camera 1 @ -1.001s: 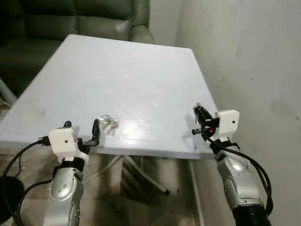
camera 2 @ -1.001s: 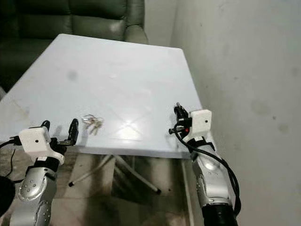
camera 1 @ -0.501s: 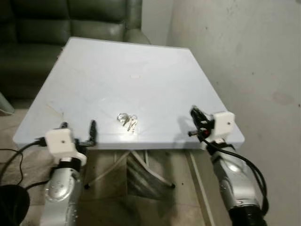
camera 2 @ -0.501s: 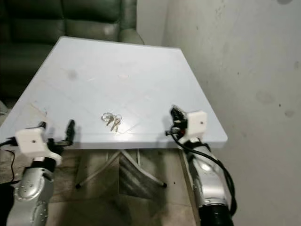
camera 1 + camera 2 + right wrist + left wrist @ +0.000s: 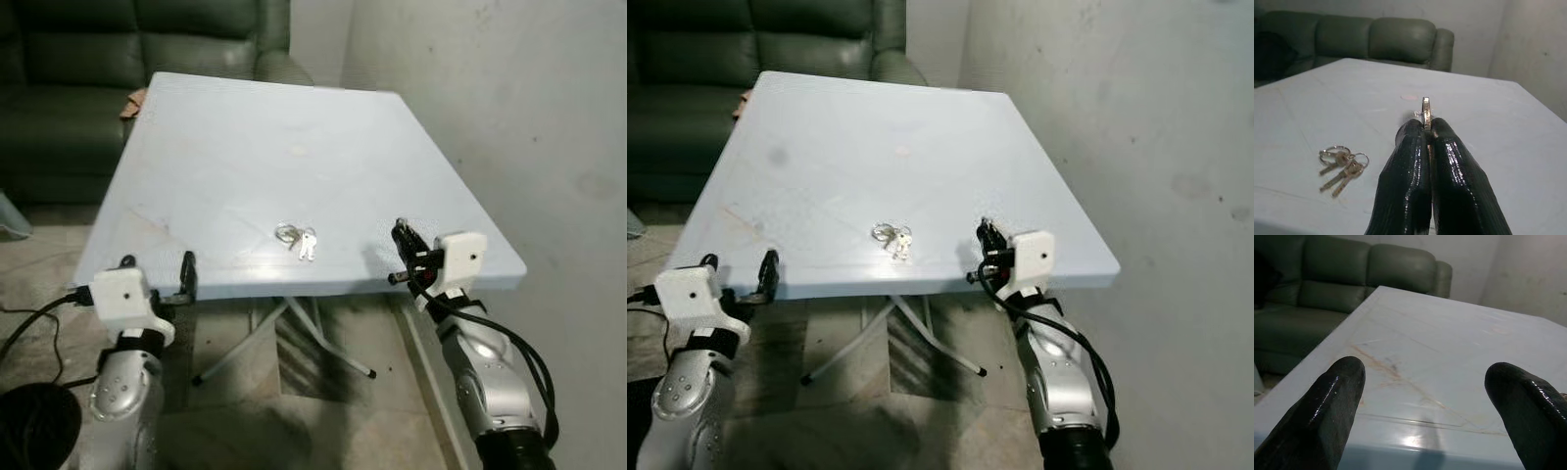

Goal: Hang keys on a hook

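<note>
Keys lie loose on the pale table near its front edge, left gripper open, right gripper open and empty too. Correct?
Not quite: the right gripper is shut, pinching a small metal piece, as the right wrist view shows. The keys do lie loose on the table, and the left gripper is open.

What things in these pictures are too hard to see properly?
- Small metal piece pinched in the right gripper: right wrist view, its fingers cover most of it.
- Keys on the table: eye views, too small to count.
- Pinkish thing at the table's far edge: table hides it.
</note>
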Robot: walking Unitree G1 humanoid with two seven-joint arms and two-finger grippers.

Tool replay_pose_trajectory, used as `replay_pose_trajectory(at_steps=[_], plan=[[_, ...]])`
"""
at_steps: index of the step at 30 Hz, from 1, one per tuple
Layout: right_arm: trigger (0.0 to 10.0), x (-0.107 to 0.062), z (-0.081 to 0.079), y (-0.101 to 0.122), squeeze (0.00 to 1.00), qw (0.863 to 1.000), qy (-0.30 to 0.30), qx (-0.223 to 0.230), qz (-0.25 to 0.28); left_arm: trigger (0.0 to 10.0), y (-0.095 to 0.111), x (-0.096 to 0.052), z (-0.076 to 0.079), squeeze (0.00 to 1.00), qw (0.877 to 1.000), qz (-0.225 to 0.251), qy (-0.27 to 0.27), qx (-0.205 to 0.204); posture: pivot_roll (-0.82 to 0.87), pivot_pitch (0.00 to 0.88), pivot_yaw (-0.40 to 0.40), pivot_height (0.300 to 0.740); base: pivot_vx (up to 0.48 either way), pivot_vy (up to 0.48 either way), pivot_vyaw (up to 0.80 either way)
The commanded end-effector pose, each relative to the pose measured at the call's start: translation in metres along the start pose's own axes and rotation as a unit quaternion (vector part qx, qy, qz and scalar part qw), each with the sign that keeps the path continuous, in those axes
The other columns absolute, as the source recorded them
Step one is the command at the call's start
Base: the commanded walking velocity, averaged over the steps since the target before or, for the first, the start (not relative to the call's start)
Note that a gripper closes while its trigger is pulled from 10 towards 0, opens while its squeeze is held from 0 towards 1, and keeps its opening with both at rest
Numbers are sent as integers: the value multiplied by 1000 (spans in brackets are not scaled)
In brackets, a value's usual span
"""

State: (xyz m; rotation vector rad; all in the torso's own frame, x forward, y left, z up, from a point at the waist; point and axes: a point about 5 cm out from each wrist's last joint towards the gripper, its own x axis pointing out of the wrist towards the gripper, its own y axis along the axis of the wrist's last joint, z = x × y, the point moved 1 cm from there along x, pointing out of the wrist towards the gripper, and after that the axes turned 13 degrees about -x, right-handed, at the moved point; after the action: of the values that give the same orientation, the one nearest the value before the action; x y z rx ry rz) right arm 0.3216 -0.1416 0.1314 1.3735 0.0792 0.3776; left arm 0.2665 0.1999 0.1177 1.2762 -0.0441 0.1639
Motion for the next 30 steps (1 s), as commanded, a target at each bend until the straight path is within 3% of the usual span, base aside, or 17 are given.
replay_pose_trajectory(at_steps=[1, 30], plan=[[10000, 0, 7, 0, 0, 1000, -8, -2, -6, 10000, -1, 1, 7, 0, 1000, 0, -7, -3, 10, 60, -81, 740, 0, 0, 0], [10000, -3, 4, -5, 0, 1000, -11, -12, -23, 10000, 1, 0, 4, 0, 1000, -2, -4, 14, 12, 79, -67, 740, 0, 0, -717]])
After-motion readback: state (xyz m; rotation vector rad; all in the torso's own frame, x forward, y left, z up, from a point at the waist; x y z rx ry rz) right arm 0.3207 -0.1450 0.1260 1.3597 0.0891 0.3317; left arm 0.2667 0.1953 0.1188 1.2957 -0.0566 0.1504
